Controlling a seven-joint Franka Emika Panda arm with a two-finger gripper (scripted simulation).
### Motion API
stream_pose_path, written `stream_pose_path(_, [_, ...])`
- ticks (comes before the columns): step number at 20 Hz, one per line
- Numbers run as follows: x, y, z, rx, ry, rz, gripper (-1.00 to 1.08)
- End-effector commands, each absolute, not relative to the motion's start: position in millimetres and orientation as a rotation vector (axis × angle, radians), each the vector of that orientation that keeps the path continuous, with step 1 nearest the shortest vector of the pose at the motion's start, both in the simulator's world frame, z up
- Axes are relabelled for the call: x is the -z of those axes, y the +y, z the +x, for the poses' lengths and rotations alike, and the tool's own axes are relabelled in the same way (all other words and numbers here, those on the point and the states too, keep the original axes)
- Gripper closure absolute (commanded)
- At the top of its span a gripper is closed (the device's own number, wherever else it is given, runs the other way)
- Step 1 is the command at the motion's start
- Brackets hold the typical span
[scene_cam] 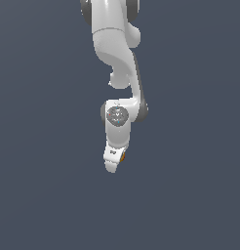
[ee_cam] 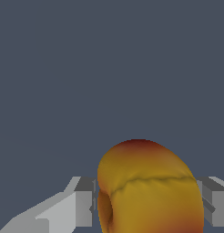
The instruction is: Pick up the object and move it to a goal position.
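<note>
No legible text, labels, brands, numbers or signs in either view.

A plain dark blue-grey floor (scene_cam: 39, 195) fills both views.

This is no real room but a bare simulated scene. A flat, uniform slate-grey ground (scene_cam: 39, 195) fills both views edge to edge, showing no walls, furniture or horizon. The glossy white jointed robot arm (scene_cam: 114, 49) has smooth, faceted, computer-drawn surfaces, and in the wrist view the blocky grey fingers (ee_cam: 79, 205) show the jagged edges of a render.
</note>
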State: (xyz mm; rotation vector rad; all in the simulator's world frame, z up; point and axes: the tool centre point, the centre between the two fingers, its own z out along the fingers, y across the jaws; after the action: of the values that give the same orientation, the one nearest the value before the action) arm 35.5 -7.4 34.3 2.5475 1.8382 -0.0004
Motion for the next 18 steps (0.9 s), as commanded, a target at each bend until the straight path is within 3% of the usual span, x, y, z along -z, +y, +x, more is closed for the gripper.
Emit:
stream_pose_path(1, [-34, -7, 36, 0.000, 1.839, 2.547, 1.08])
stream_pose_path(11, [-35, -9, 35, 0.000, 1.838, 2.547, 1.08])
stream_pose_path(18, [-52, -35, 28, 0.000, 1.838, 2.547, 1.08])
